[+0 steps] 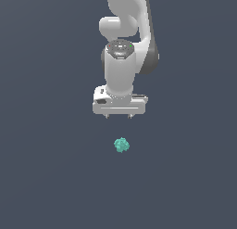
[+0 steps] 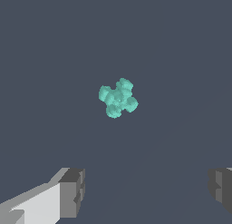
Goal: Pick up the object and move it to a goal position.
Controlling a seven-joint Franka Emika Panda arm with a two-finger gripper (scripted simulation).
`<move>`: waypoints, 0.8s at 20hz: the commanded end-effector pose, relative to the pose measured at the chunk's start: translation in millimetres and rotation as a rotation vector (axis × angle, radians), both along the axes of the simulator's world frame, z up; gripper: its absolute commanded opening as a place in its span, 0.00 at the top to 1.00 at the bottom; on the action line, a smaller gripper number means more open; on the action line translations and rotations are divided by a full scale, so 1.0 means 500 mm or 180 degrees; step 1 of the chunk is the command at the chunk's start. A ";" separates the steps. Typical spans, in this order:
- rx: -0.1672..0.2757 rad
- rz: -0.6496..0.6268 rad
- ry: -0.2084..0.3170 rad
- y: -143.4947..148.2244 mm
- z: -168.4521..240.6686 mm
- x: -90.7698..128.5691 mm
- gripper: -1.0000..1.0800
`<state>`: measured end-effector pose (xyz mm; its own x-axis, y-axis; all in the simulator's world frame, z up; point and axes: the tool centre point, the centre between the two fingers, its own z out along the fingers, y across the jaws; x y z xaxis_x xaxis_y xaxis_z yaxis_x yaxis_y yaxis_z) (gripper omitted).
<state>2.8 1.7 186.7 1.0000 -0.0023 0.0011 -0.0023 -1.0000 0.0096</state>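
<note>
Ball [image 1: 121,145], teal and lumpy, rests alone on the grey worktop [image 1: 46,177]. Gripper [image 1: 119,116] hovers above it, fingers spread wide and empty, apparently slightly offset; no long axis is evident.

You saw only one thing besides the job at hand: a flat, dark slate-blue floor [image 1: 46,177] that filled the exterior view from edge to edge. It was plain and even in tone, with no seam or marking you could make out. In the wrist view the same floor [image 2: 54,46] lay behind everything, uniform too, crossed only by a faint, slightly darker diagonal band.
</note>
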 end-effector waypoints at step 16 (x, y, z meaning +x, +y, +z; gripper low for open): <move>0.0031 0.0274 -0.0014 0.069 0.004 0.007 0.04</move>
